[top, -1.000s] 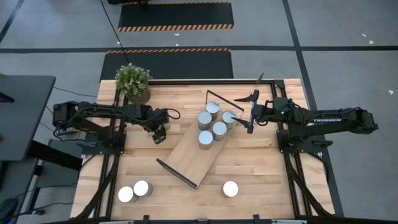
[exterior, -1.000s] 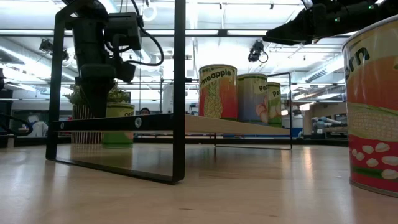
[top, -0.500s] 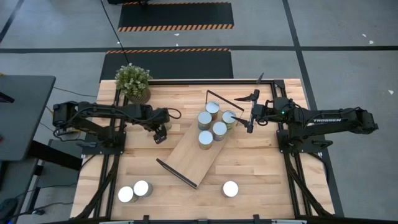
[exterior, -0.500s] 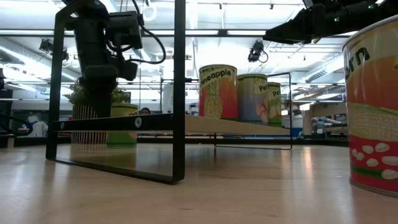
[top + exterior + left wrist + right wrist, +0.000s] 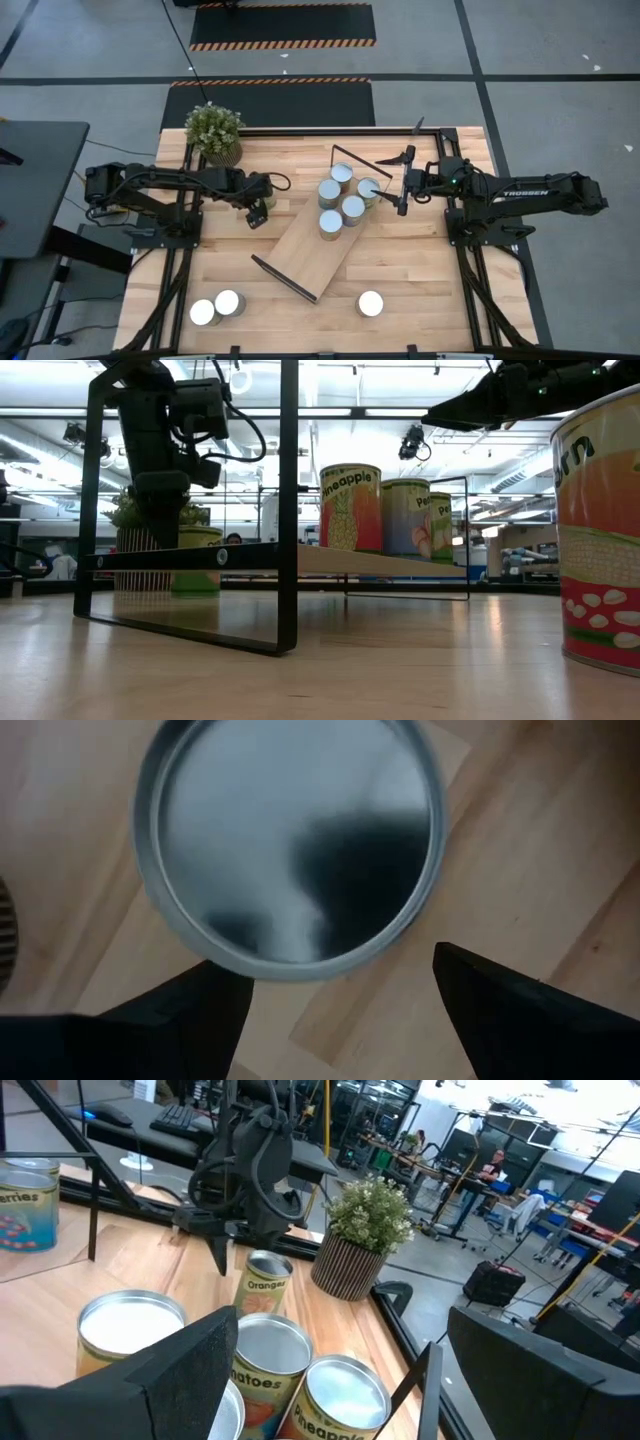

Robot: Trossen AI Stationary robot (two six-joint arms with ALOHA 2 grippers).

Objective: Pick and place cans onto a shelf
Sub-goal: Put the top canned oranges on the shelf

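Cans on the shelf: four tins are sitting clustered at the far end of the shelf [image 5: 318, 240], among them a pineapple can [image 5: 350, 507] and a tomatoes can [image 5: 262, 1358]; a fifth silver top [image 5: 369, 188] is showing at that end's edge, just in front of the right end effector, and I cannot tell whether it is resting on the board.
Oranges can: one tin labelled Oranges [image 5: 264, 1284] is standing on the table to the left of the shelf, directly under the left end effector, its round silver top [image 5: 290, 840] filling the left wrist view.
Cans near the front: two tins [image 5: 216, 307] are sitting touching at the table's front left, and a single one [image 5: 371, 303] is standing front right; the corn can [image 5: 600, 530] is looming close in the low view.
Shelf: the light-wood board is lying diagonally across the middle of the table [image 5: 420, 270], black wire frames at both short ends.
Left end effector [image 5: 255, 214]: it is hanging above the Oranges can, fingers [image 5: 520, 1010] showing either side of the rim and not gripping it; jaws wide open.
Right end effector [image 5: 402, 185]: it is hovering just beside the shelf's far end, jaws parted and holding nothing.
Potted plant [image 5: 214, 131]: it is standing at the table's back left corner.
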